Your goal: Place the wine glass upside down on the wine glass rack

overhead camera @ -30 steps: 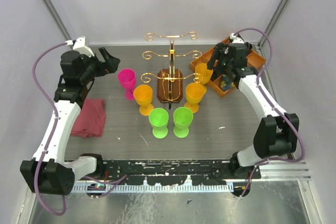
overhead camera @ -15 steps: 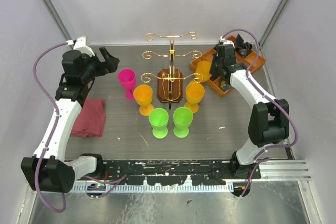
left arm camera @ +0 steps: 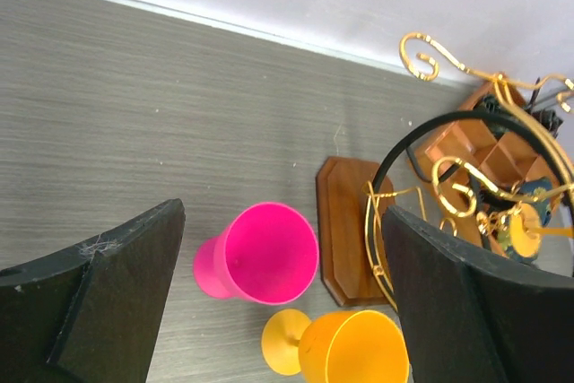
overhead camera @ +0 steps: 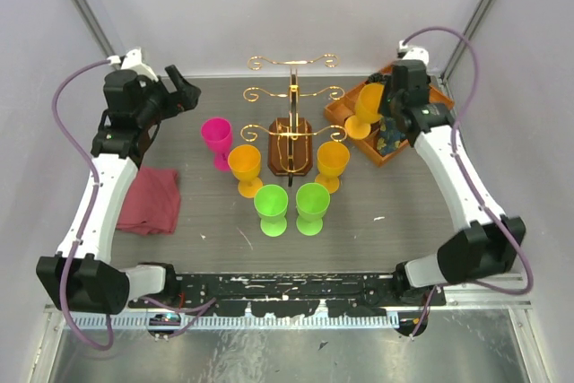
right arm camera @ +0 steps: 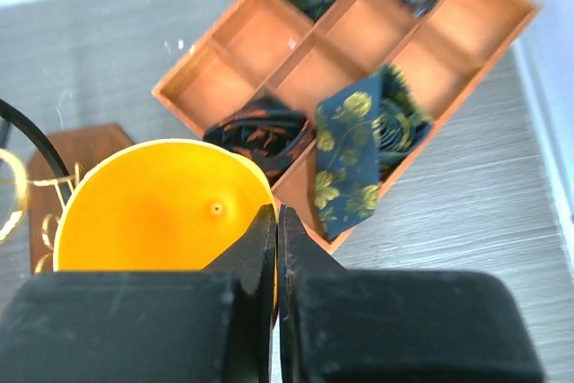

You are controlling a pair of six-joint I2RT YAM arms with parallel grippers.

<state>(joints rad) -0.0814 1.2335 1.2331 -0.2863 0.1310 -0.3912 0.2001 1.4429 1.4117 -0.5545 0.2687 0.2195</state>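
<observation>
Up off the desk (overhead camera: 404,213) since earlier frame: yellow wine glass (overhead camera: 368,105), rim clamped in right claw (right arm camera: 276,221), seemingly mouth-up; wine glass rack (overhead camera: 291,127) just left, nearest this arm.

Grey wood-grain desk (overhead camera: 404,195) bears a gold wire rack on brown wooden base (overhead camera: 291,136). Upright beside it: pink plastic goblet (overhead camera: 216,136), two orange goblets (overhead camera: 244,168) (overhead camera: 332,163), two green goblets (overhead camera: 270,206) (overhead camera: 312,204). Orange compartment tray (overhead camera: 343,114) rear right; maroon cloth (overhead camera: 151,199) left.

High camera looks down; close wrist cameras share the rack (overhead camera: 291,154).
</observation>
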